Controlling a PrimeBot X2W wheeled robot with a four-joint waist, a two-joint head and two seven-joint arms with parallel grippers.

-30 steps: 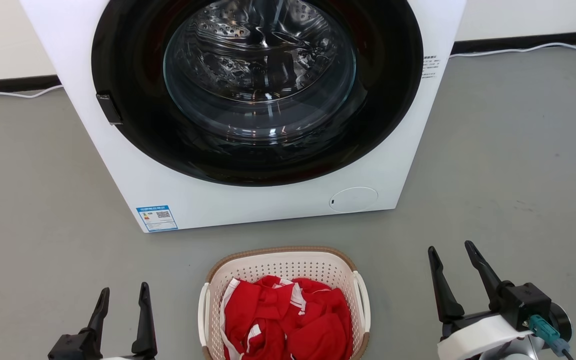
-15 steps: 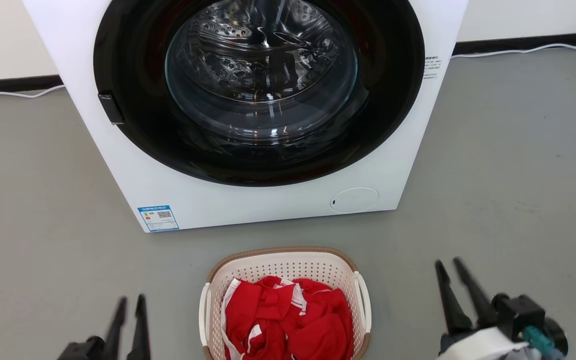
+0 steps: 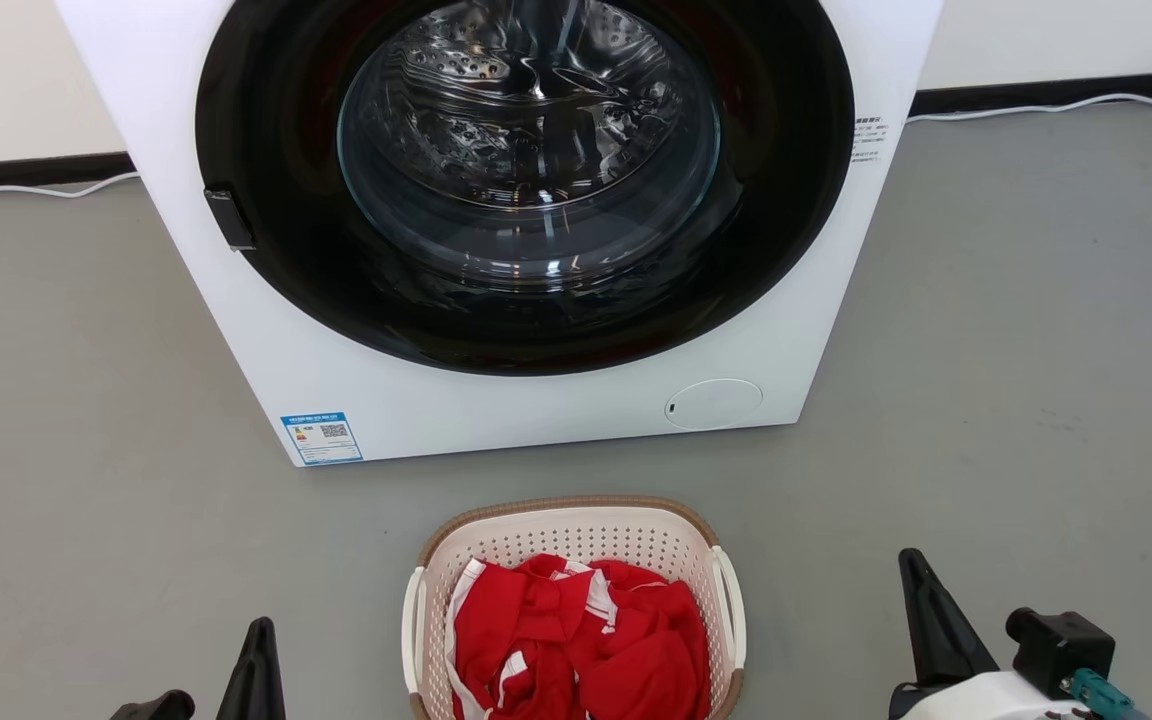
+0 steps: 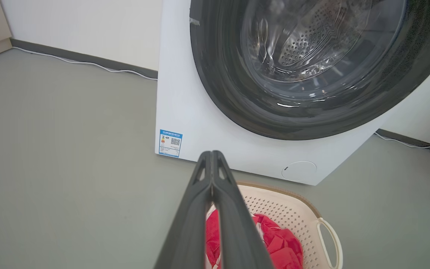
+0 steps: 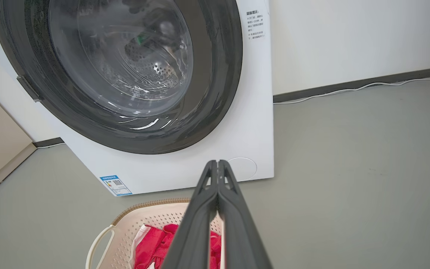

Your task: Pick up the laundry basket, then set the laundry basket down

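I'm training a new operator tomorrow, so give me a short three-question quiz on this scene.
1. True or false: the left gripper grips a handle of the laundry basket.
2. The right gripper is: A open; B shut on nothing; C shut on the basket's rim.
3. What is the main colour of the clothing in the basket?
Key: 1 false, it sits apart from the basket. 2 B. 3 red.
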